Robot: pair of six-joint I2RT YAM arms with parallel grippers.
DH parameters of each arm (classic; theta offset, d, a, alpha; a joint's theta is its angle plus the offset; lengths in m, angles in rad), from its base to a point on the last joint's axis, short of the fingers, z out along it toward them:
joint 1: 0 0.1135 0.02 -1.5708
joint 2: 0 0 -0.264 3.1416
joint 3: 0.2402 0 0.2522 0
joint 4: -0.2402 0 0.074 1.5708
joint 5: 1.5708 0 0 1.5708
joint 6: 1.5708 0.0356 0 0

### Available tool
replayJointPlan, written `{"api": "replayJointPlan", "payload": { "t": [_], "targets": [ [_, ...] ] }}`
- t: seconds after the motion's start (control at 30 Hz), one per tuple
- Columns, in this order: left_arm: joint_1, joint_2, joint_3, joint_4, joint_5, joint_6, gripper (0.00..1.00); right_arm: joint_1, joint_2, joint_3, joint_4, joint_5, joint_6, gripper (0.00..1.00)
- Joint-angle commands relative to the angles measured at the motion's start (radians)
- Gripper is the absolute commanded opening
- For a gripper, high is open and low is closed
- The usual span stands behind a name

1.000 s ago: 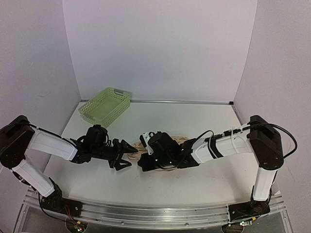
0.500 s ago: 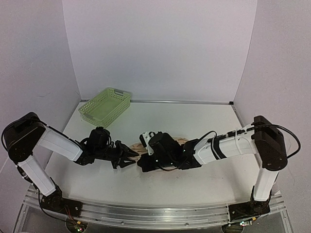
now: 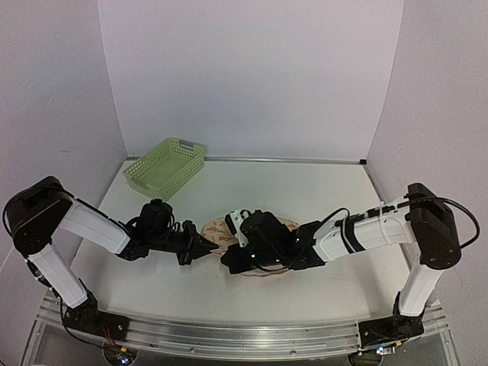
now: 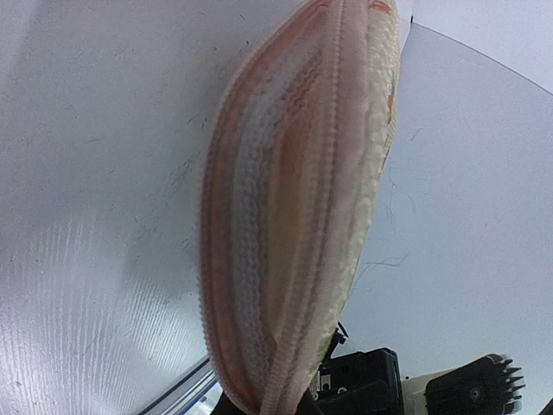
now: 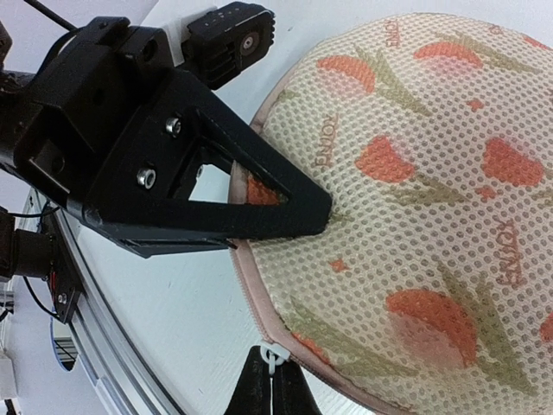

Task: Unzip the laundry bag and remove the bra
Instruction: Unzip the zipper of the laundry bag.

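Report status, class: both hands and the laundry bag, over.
Left hand shut on laundry bag edge. Right hand shut on zip pull. Bag partly unzipped, nothing blocking.

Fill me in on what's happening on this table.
Both arms are working on the padded beige mesh laundry bag with orange flower motifs. The left gripper is shut on its rim, while the right gripper pinches the small white zip pull at the edge. The bag looks partly unzipped.
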Motion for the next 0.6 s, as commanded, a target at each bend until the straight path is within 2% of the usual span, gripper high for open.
{"api": "replayJointPlan", "payload": {
  "t": [0.0,0.57],
  "targets": [
    [0.021,-0.019,-0.01,0.056,-0.013,0.035,0.0,0.008,-0.102,-0.039,0.017,0.022,0.023,0.0],
    [0.044,0.011,0.031,0.054,0.038,0.098,0.0,0.008,-0.234,-0.221,-0.028,0.135,0.061,0.0]
  ]
}}
